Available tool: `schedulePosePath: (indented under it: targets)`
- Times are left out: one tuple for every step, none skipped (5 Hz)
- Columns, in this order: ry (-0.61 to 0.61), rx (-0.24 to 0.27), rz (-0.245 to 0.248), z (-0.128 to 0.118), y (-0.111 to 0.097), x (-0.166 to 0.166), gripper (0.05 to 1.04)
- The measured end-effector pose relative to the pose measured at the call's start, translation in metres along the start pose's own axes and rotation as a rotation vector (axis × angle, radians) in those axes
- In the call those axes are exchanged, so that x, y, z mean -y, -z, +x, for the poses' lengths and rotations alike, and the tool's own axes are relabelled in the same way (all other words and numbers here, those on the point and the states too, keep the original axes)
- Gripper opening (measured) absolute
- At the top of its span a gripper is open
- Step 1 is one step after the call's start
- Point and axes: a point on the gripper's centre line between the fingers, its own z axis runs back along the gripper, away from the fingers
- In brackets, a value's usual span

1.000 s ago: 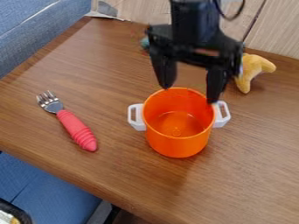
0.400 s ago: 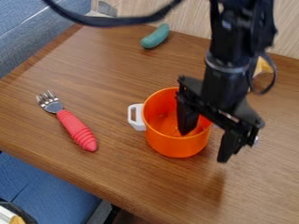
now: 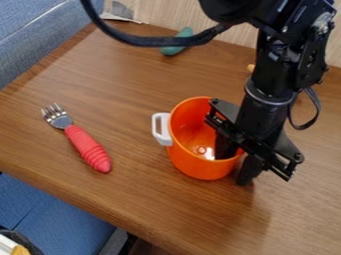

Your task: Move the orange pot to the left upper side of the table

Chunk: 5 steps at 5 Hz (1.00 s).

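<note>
Found claw [image 3: 234, 170] clamped on right wall of orange pot [image 3: 192, 162], just right of frame centre on desk [image 3: 146, 199]. Judged gripped but undelivered; yet to carry to upper left and release.

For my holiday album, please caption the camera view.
Black robot gripper clasping a round orange pot by its side, wooden table beneath.

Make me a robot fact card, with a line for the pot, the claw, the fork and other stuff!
pot: orange, upright, near the middle of the table
pot handle: white, on the side facing the fork
claw: pinching the pot's wall, one finger inside, one outside
fork: pink grip, metal prongs, lying left of the pot
green thing: near the back edge, partly behind a cable
job: pot not at the upper left yet
</note>
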Motion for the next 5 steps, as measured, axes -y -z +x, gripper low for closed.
schedulePosePath:
  targets:
    - [-0.007, 0.000, 0.001, 0.000, 0.000, 0.000, 0.171]
    - [-0.001, 0.007, -0.008, 0.001, -0.003, -0.001, 0.086]
    - [-0.025, -0.003, -0.012, 0.003, -0.005, -0.009, 0.084]
    - [-0.140, 0.002, 0.005, 0.010, -0.015, -0.036, 0.084]
    - [-0.250, 0.055, 0.002, 0.028, -0.035, -0.064, 0.084]
